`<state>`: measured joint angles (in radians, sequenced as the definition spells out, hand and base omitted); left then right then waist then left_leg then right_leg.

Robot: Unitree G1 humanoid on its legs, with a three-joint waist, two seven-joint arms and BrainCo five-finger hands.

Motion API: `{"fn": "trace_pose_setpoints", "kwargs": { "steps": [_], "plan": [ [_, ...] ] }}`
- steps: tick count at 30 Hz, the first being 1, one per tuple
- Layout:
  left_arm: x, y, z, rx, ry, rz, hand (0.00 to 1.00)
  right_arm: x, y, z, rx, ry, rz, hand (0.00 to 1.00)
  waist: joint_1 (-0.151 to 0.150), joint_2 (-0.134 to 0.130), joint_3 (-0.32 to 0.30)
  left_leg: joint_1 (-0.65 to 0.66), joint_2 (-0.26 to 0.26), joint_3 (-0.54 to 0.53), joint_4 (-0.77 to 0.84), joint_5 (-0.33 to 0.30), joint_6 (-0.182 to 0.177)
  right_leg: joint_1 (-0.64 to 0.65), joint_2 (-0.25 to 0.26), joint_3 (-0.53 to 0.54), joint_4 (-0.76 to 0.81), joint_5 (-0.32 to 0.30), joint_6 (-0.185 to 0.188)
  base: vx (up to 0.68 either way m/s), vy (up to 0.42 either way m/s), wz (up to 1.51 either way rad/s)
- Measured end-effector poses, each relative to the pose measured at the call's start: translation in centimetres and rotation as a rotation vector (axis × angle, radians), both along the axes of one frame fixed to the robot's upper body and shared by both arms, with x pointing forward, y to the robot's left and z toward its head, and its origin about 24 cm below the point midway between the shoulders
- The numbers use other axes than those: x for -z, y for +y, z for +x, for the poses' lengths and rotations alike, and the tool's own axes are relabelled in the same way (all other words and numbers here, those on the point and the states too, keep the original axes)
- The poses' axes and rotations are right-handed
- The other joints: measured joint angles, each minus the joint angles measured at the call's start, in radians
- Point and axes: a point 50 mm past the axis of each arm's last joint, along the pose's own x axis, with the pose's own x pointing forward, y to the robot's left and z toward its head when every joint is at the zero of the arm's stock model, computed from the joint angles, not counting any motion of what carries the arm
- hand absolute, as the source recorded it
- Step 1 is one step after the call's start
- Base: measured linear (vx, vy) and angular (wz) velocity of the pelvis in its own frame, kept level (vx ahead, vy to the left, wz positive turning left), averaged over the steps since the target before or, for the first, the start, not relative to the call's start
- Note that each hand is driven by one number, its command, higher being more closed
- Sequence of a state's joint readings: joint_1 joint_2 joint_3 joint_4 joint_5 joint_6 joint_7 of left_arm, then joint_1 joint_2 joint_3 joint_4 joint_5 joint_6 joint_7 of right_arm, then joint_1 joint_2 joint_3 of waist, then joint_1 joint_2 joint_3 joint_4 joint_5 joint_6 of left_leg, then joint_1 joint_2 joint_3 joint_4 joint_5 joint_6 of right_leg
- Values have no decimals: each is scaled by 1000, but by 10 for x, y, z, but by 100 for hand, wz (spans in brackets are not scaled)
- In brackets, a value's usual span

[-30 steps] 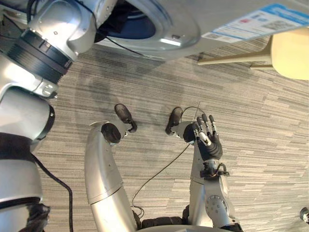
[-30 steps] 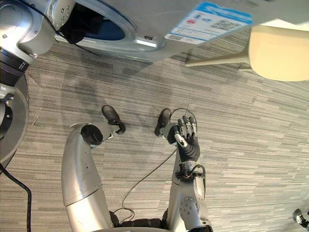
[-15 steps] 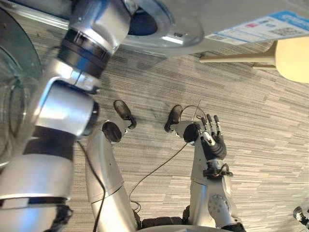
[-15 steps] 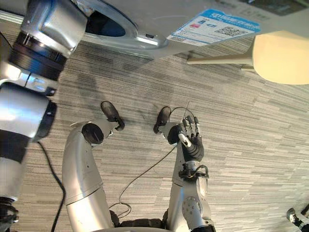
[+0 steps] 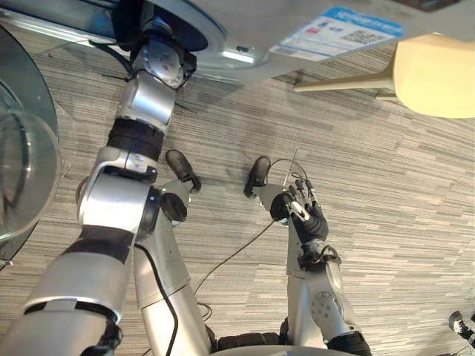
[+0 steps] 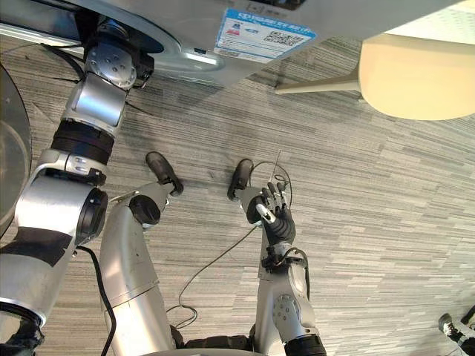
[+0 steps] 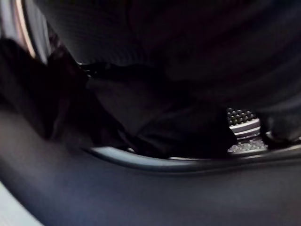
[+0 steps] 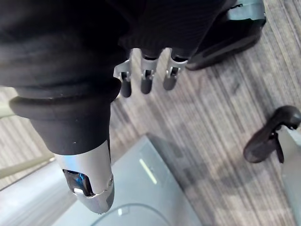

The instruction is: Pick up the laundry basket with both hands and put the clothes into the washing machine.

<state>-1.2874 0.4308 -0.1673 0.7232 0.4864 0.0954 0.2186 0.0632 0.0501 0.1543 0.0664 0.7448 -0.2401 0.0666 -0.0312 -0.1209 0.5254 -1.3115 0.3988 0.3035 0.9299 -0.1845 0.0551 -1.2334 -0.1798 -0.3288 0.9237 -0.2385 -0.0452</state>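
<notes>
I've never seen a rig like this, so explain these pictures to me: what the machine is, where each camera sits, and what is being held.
This is a two-legged humanoid robot with silver-grey arms and fingered hands. Two pictures come from cameras in its head, looking down. The other two come from cameras on its wrists. At the top stands a light grey front-loading washing machine, its round glass door swung open on the robot's left. The left arm reaches into the opening, and the left wrist view looks into the dark drum. Whether the left hand holds anything cannot be told. The right hand hangs open and empty above the grey striped carpet. A cream rounded piece of furniture stands beside the machine.
</notes>
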Motion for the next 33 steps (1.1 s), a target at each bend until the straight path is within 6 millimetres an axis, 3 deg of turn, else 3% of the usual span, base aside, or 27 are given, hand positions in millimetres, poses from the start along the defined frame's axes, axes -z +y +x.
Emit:
{"fn": "trace_pose_setpoints", "kwargs": {
  "steps": [2, 7, 9, 10, 12, 14, 17, 18, 22, 27, 29, 33],
  "plan": [
    [12, 7, -2, -44, -3, 43, 0, -1, -3, 0, 14, -9, -4, 0, 5, 2, 0, 0, -2, -2, -6, 6, -1, 0, 0, -2, 0, 0, 0, -38, -21, 7],
    [102, 9, -12, -101, 96, 99, 0, -1, -12, -1, 57, -23, -21, 0, 35, 14, -2, 8, -19, -10, -8, 15, -4, 5, -17, -6, 25, -16, -17, -31, -15, 15],
    [166, 12, -26, -139, 224, 59, 0, -3, -14, -1, 83, -27, -27, 0, 47, 27, -2, 21, -33, -15, -10, 15, -6, 14, -31, -5, 42, -30, -19, -44, -25, 20],
    [184, 12, -32, -146, 262, 36, 0, -3, -14, -1, 87, -25, -27, 0, 47, 34, -2, 21, -33, -17, -10, 13, -10, 17, -32, -7, 44, -34, -15, -53, -30, 21],
    [237, 18, -66, -211, 349, -67, 0, -1, -14, -2, 100, -11, -28, 0, 61, 38, -1, 33, -36, -18, -16, 13, -16, 25, -33, -8, 46, -44, -15, -69, -43, 8],
    [257, 18, -88, -235, 365, -117, 0, -1, -14, -2, 111, -4, -41, 0, 77, 39, -1, 41, -38, -17, -27, 16, -21, 29, -34, -8, 46, -46, -17, -63, -48, 11],
    [259, 8, -115, -225, 276, -226, 0, 7, -15, -4, 112, 30, -88, 0, 102, 74, -8, 69, -53, -27, -53, 24, -33, 68, -46, -27, 37, -52, -20, -62, -46, 29],
    [270, 7, -128, -211, 291, -291, 0, 14, -15, -5, 99, 62, -111, 0, 105, 99, -22, 91, -54, -31, -65, 27, -37, 98, -46, -39, 25, -52, -20, -40, -37, 12],
    [303, 8, -157, -174, 393, -446, 0, 37, -12, -10, 78, 173, -152, 0, 104, 128, -50, 193, -71, -31, -117, 34, -47, 203, -43, -52, -24, -52, -18, -16, -35, 10],
    [330, 3, -177, -70, 554, -596, 0, 65, -22, -24, 54, 322, -263, 0, 103, 128, -111, 390, -101, -39, -219, 51, -68, 419, -35, -89, -121, -60, -1, 54, -87, 24],
    [345, -4, -191, -14, 652, -648, 0, 83, -31, -37, 50, 409, -330, 0, 103, 127, -153, 522, -151, -48, -332, 89, -78, 556, -47, -124, -196, -56, 5, 142, -117, 71],
    [370, -11, -214, 22, 809, -762, 0, 115, -45, -66, 3, 590, -464, 0, 106, 123, -260, 783, -293, -133, -662, 252, -106, 825, -117, -292, -320, -56, 25, 221, -102, 122]
  ]
}}
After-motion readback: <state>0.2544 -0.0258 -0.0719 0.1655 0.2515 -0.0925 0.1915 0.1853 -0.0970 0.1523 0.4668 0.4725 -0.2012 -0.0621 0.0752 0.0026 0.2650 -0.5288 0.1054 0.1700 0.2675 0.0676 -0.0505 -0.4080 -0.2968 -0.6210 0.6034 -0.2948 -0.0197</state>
